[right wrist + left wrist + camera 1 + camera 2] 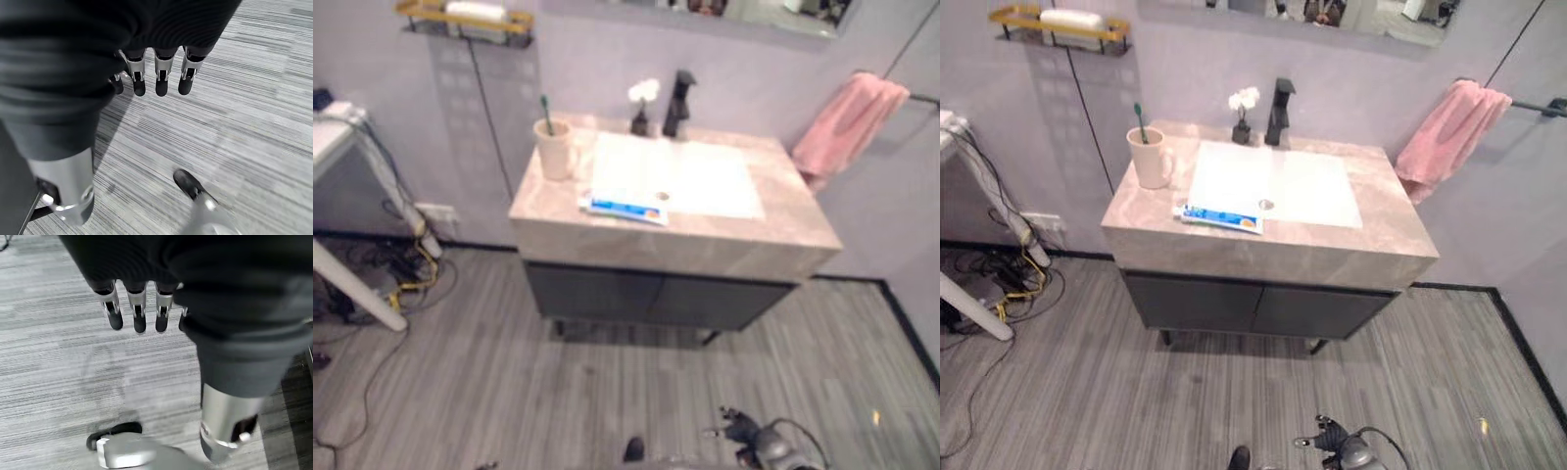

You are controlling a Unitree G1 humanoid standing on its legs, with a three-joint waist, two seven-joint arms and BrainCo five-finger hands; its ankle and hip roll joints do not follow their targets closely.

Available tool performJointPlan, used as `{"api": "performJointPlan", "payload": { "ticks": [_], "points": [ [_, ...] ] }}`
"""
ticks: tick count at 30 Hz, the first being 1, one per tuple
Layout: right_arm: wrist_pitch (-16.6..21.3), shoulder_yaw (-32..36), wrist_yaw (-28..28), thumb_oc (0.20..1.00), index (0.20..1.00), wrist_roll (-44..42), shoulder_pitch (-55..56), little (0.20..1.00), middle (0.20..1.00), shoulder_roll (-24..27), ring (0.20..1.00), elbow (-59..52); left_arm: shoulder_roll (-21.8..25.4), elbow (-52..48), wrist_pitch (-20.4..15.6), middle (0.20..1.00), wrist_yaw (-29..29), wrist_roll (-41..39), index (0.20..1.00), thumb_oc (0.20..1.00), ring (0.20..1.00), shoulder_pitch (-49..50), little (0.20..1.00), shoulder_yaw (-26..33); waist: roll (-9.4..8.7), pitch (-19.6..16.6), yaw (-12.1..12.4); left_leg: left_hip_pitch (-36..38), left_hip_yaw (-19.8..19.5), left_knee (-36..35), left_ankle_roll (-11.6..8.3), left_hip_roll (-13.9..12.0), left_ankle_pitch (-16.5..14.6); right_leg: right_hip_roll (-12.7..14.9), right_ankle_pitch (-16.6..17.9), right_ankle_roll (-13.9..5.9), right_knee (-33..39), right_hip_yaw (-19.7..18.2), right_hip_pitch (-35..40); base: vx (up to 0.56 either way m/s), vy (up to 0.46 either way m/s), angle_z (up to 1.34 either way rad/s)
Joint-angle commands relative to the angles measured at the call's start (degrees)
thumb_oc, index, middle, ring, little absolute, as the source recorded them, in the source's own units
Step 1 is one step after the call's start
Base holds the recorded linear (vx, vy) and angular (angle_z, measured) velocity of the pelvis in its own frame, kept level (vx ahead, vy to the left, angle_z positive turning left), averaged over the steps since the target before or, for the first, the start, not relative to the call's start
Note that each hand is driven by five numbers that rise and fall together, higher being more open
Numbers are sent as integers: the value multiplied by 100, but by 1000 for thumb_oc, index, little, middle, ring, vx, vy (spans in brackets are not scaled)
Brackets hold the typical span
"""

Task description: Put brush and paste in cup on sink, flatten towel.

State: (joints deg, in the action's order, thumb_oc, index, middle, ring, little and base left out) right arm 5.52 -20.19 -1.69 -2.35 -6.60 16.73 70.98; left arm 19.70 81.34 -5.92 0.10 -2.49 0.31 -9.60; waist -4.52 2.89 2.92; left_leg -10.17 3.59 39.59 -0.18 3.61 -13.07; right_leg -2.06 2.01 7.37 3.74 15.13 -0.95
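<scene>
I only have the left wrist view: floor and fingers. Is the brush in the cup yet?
Observer: Yes. The toothbrush stands in the cup on the counter's left end.
Operator: And the paste?
Observer: Not in. The toothpaste lies flat on the counter, at the front edge of the basin.
Operator: Towel?
Observer: The pink towel hangs bunched on the wall bar to the right of the counter.
Operator: Right hand busy?
Observer: No. The right hand hangs over the floor, fingers straight, holding nothing.
</scene>
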Motion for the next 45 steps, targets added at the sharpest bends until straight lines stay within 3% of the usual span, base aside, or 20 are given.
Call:
{"api": "performJointPlan", "payload": {
  "ticks": [1, 3, 6, 8, 17, 21, 23, 25, 27, 30, 31, 32, 33, 34, 36, 39, 40, 41, 43, 45],
  "points": [
    [128, -16, 125, 1000, 1000, 11, -408, 1000, 1000, 254, 1000, 141, 197, -76, -73, 1000, 226, -182, 1000, 1000, 1000, -452, 1000, 47, -123, 311, -137, 453, -258, -2037, -76, -882, 764, 557, -190, -1132, -163, 32, -130, 201, 52, 7],
    [111, 2, 171, 1000, 1000, 46, -418, 1000, 1000, 295, 1000, 194, 189, -50, -70, 1000, 246, -145, 1000, 1000, 1000, -464, 1000, 20, -141, 225, -154, 474, -172, -3140, -62, -734, 702, 650, -177, -1188, -65, 72, -101, 126, 136, 40],
    [128, -60, 231, 1000, 1000, 221, -484, 1000, 1000, 319, 1000, 352, 127, -12, -114, 1000, 265, -137, 1000, 1000, 1000, -450, 1000, -102, 61, 147, -84, 182, -620, -4458, -178, -686, 1535, 638, -296, -1168, -67, 85, -56, 135, 270, 16],
    [123, -88, 213, 1000, 1000, 271, -509, 1000, 1000, 306, 1000, 382, 127, 30, -113, 1000, 243, -128, 1000, 1000, 1000, -453, 1000, -113, 91, 146, -54, 168, -674, -4457, -174, -667, 1610, 663, -324, -1177, -125, 67, -40, 136, 261, -16],
    [169, 37, 164, 1000, 1000, 128, -638, 1000, 1000, 5, 1000, 195, 289, -293, -252, 1000, 183, 86, 1000, 1000, 1000, -136, 1000, -159, 243, 222, 134, 288, -624, -3256, 391, -87, 773, 1312, -241, -1388, -1671, -392, -229, 150, 397, -34],
    [298, -152, 137, 1000, 1000, 150, -571, 1000, 1000, -72, 1000, -344, 424, -830, -360, 1000, 139, 305, 1000, 1000, 1000, 158, 1000, -288, 330, 535, 151, 560, -426, -3167, 596, -66, 643, 1497, 22, -1407, -3269, -70, -838, 74, 267, -18],
    [326, -145, 146, 1000, 1000, 121, -515, 1000, 1000, -39, 1000, -441, 462, -1031, -381, 1000, 99, 370, 1000, 1000, 1000, 247, 1000, -366, 352, 573, 152, 611, -431, -3165, 598, -72, 626, 1487, 14, -1434, -3338, -66, -908, 105, 101, -25],
    [350, -121, 128, 1000, 1000, 92, -434, 1000, 1000, 30, 1000, -651, 548, -1297, -409, 1000, 53, 441, 1000, 1000, 1000, 368, 1000, -423, 366, 610, 141, 653, -474, -3181, 571, -98, 640, 1366, 4, -1451, -2988, -70, -934, 121, 23, -14],
    [363, -122, 127, 1000, 1000, 138, -508, 1000, 1000, 51, 1000, -706, 591, -1454, -469, 1000, 38, 517, 1000, 1000, 1000, 438, 1000, -474, 399, 608, 252, 692, -363, -3154, 503, -266, 568, 1731, 141, -1555, -2270, 411, -743, 134, -61, 1],
    [364, -182, 115, 1000, 1000, 190, -651, 1000, 1000, 179, 1000, -926, 765, -1924, -527, 1000, 45, 528, 1000, 1000, 1000, 477, 1000, -541, 346, 695, 327, 734, -431, -3083, 317, -523, 416, 1879, 639, -1725, -918, 337, -551, 163, -195, -32],
    [363, -183, 115, 1000, 1000, 190, -651, 1000, 1000, 178, 1000, -925, 768, -1928, -525, 1000, 44, 528, 1000, 1000, 1000, 480, 1000, -540, 351, 701, 328, 745, -431, -3087, 316, -529, 414, 1866, 662, -1725, -875, 344, -521, 291, -397, -15],
    [350, -298, 120, 1000, 1000, 284, -876, 1000, 1000, 311, 1000, -1107, 900, -2183, -552, 1000, 140, 449, 1000, 1000, 1000, 428, 1000, -482, 230, 717, 410, 799, -422, -3146, 128, -860, 375, 2038, 1199, -1953, -492, 443, -559, 237, -334, 5],
    [348, -298, 119, 1000, 1000, 284, -877, 1000, 1000, 312, 1000, -1108, 900, -2186, -550, 1000, 139, 448, 1000, 1000, 1000, 429, 1000, -481, 233, 719, 411, 810, -421, -3160, 125, -865, 380, 2032, 1201, -1952, -486, 444, -553, 383, -514, 1],
    [350, -319, 74, 1000, 1000, 313, -781, 1000, 1000, 387, 1000, -1375, 1019, -2365, -535, 1000, 153, 437, 1000, 1000, 1000, 492, 1000, -406, 150, 642, 415, 905, -417, -3376, 3, -1024, 466, 1898, 752, -1931, -594, 532, -546, 249, -340, -9],
    [359, -414, 68, 1000, 1000, 354, -761, 1000, 1000, 441, 1000, -1377, 1080, -2297, -529, 1000, 217, 442, 1000, 1000, 1000, 389, 1000, -428, 61, 599, 320, 1083, -406, -3860, -167, -1350, 781, 1596, 461, -1836, -754, 485, -569, 354, -551, 3],
    [447, -260, 38, 1000, 1000, 263, -319, 1000, 1000, 906, 1000, -2136, 1418, -3018, -531, 1000, 145, 517, 1000, 1000, 1000, 365, 1000, -457, -9, 493, -10, 1100, -196, -4392, -431, -1963, 1481, 1184, -68, -1614, -828, 979, -483, 322, -582, 69],
    [452, -194, 92, 1000, 1000, 214, -296, 1000, 1000, 980, 1000, -2116, 1457, -3075, -530, 1000, 136, 562, 1000, 1000, 1000, 268, 1000, -491, 17, 513, -104, 1009, 36, -4339, -432, -1996, 1451, 1149, -159, -1641, -834, 1029, -425, 265, -382, 146],
    [408, -40, 141, 1000, 1000, 184, -287, 1000, 1000, 1095, 1000, -1991, 1453, -3177, -534, 1000, 123, 637, 1000, 1000, 1000, 113, 1000, -513, 51, 491, -188, 885, 395, -4355, -404, -1765, 1378, 1160, -198, -1618, -696, 1172, -374, 221, -197, 124],
    [408, -56, 154, 1000, 1000, 208, -353, 1000, 1000, 1126, 1000, -1848, 1427, -3295, -536, 1000, 142, 655, 1000, 1000, 1000, 128, 1000, -495, 103, 495, -113, 855, 297, -4345, -348, -1587, 1317, 1132, -206, -1609, -652, 1086, -357, 118, -53, 105],
    [415, -129, 117, 1000, 1000, 292, -462, 1000, 1000, 1213, 1000, -1810, 1435, -3648, -589, 1000, 168, 618, 1000, 1000, 1000, 294, 1000, -407, 131, 460, 55, 644, -222, -4413, -261, -1194, 1422, 1107, -107, -1529, -495, 993, -405, 65, -22, -21]
  ]
}}
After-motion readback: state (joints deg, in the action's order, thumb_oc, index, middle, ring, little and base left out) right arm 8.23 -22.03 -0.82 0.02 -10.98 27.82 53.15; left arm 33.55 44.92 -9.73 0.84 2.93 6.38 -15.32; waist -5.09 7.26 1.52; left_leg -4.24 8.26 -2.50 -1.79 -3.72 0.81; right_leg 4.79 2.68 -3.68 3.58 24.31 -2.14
